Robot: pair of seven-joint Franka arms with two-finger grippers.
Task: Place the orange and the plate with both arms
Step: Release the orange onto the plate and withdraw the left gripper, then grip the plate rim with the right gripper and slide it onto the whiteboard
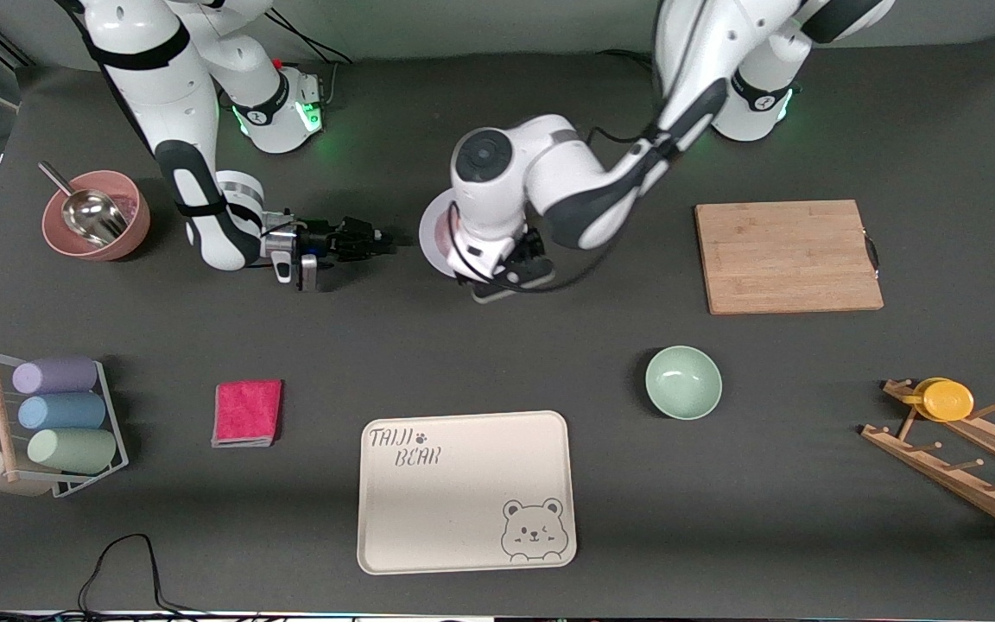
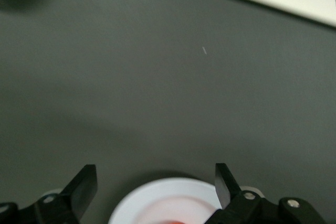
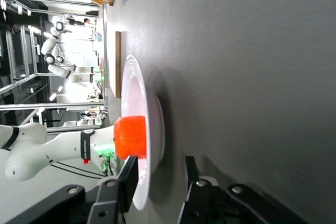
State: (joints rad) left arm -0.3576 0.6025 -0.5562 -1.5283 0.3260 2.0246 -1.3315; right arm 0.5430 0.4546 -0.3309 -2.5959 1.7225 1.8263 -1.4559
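Dark matting covers the table (image 1: 497, 345). Most of the plate (image 1: 433, 238) hides under the left arm, and the orange (image 3: 130, 137) on it shows clearly only from the right wrist. Directly above, the left gripper (image 2: 156, 186) hangs spread and empty. At the rim, the right gripper (image 3: 160, 182) is still part open around the plate.

Small, round, bright orange (image 3: 130, 137), sitting in the well of the plate (image 3: 152, 124); only a sliver seen in the left wrist view. Round, shallow, glossy white plate, wide-rimmed, lying flat on the dark bench midway between the two arm bases, mostly hidden in the front view; rim between the right gripper's part-open fingers (image 3: 128, 182)
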